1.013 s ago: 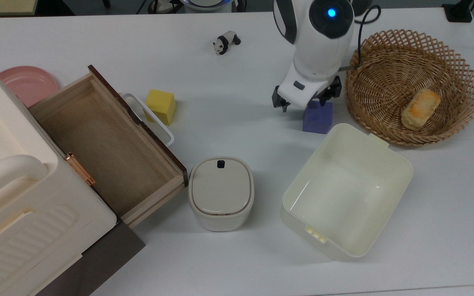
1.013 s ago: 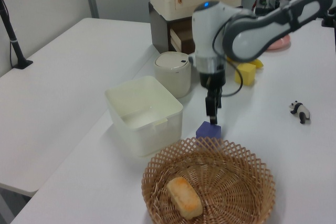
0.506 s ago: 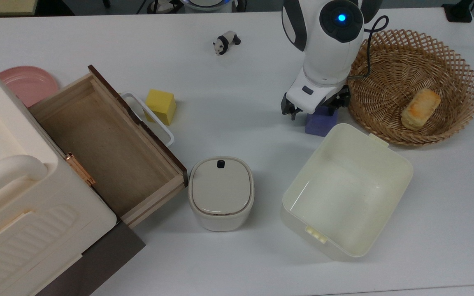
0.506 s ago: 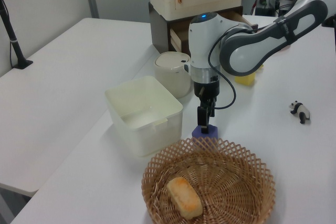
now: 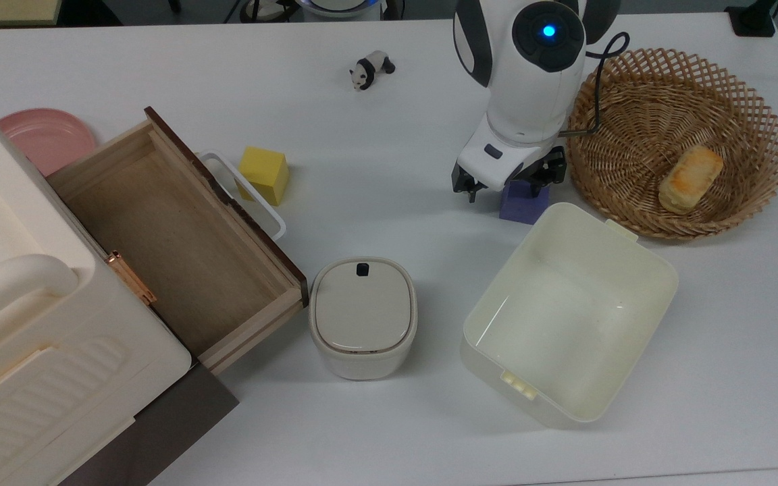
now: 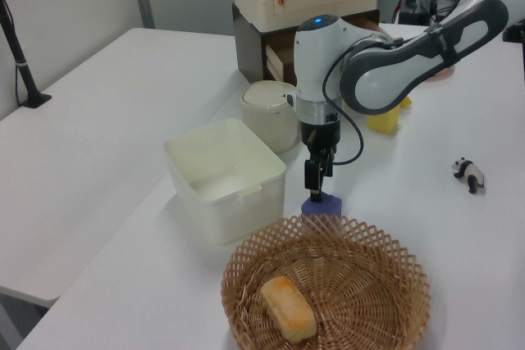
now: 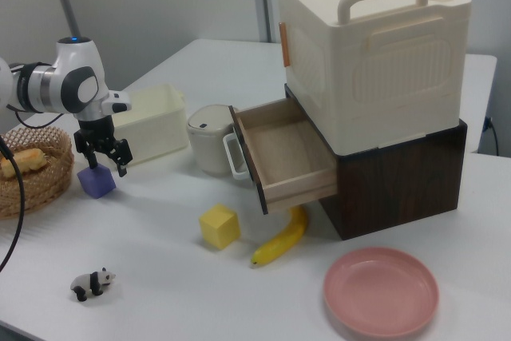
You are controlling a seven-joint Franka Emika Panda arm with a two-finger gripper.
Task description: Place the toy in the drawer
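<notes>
Gripper (image 7: 102, 154) spread open, over small purple cube (image 5: 523, 202), frame centre-right. Tiny black-and-white panda toy (image 5: 371, 69) upper centre, well apart. Open light-wood drawer (image 5: 179, 243) left. Should reposition above panda, centre fingers astride body before closing.

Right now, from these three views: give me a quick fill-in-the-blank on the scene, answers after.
1. The gripper hangs directly over the ____ cube, far from the panda toy.
2. The wooden drawer stands ____, with nothing inside it.
3. The wicker basket holds a piece of ____.
4. In the right view, a ____ lies on the table under the drawer, beside the yellow cube.

Answers: purple; open; bread; banana
</notes>
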